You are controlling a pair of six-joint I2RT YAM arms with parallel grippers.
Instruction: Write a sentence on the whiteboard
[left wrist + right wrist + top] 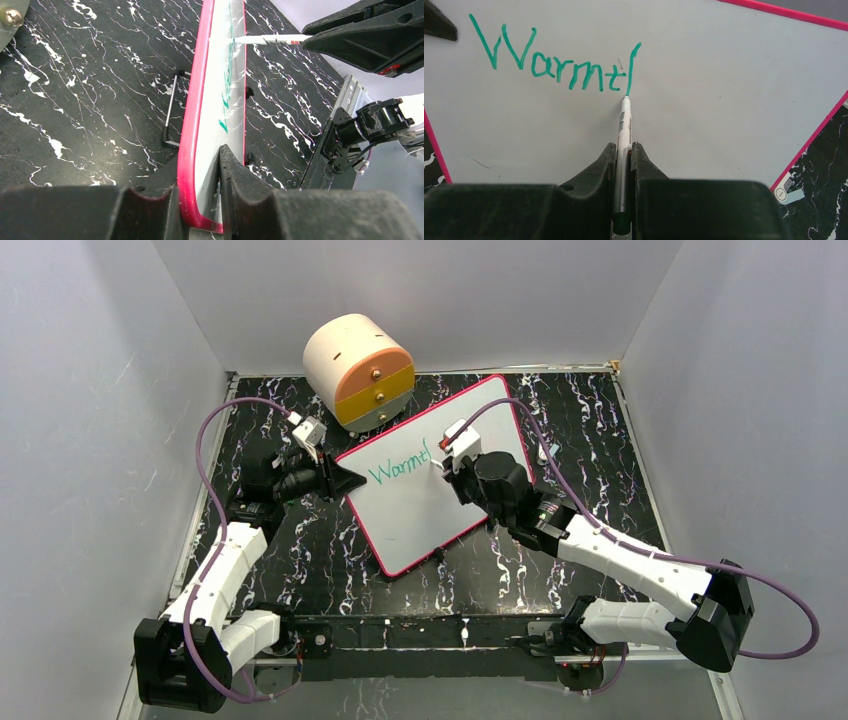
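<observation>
Now the whiteboard (415, 515) stands tilted mid-table; left gripper (345, 478) clamps its nine o'clock edge; right gripper (623, 150) pinches a marker (624, 120), tip touching the sentence (554, 62), reading only "Warmt" plus one stroke.

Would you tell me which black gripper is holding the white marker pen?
The right gripper: it is shut on the white marker pen, whereas the left gripper clamps the red-rimmed whiteboard.

The table (310, 575) is black with thin white wiggly lines, like marble. Plain pale grey walls stand around it: the back wall (430, 290), the left wall (90, 440) and the right wall (740, 420). The light is soft and even
</observation>
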